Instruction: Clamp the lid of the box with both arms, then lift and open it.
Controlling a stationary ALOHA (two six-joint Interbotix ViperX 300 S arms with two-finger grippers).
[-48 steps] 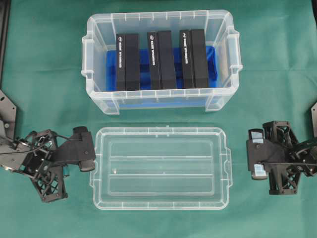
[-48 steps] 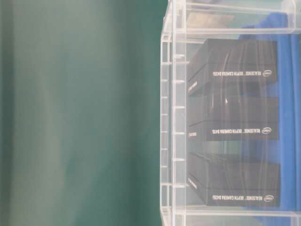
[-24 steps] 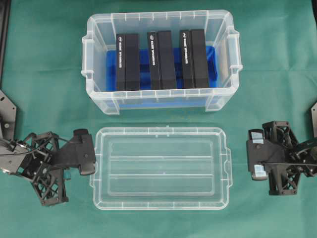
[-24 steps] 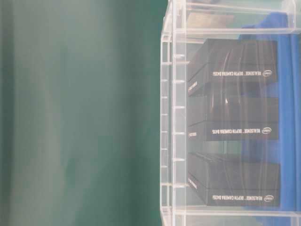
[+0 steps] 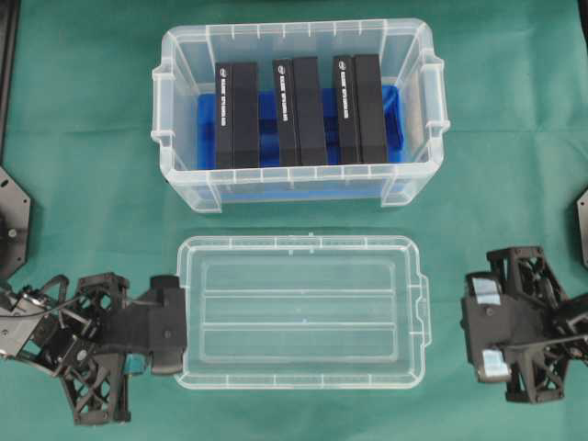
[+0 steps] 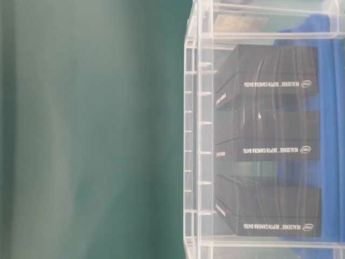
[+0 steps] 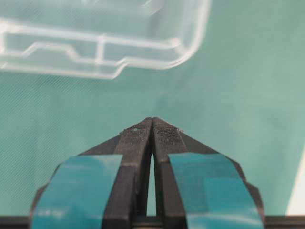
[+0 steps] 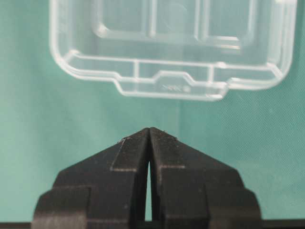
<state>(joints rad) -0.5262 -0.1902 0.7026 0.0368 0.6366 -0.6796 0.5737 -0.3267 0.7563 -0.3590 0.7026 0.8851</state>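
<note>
The lid (image 5: 301,310) was seen lying flat on the green cloth (image 5: 83,138), at six o'clock from the box (image 5: 299,110), clear of it and no longer covering it. The box stood open-topped, with three black blocks (image 5: 299,110) upright on a blue insert (image 5: 390,124) inside.

At nine o'clock of the lid, the left gripper (image 5: 170,323) was found at the lid's short edge, raised clear of it; in its wrist view the jaws were pressed tip to tip with nothing between them. At three o'clock, the right gripper (image 5: 478,326) was set apart from the lid's end tab, its jaws likewise closed on nothing.

The opening was judged done, the lid set down and released. Were the lid to be clamped again, both jaws would need to be parted and brought onto the end rims.
</note>
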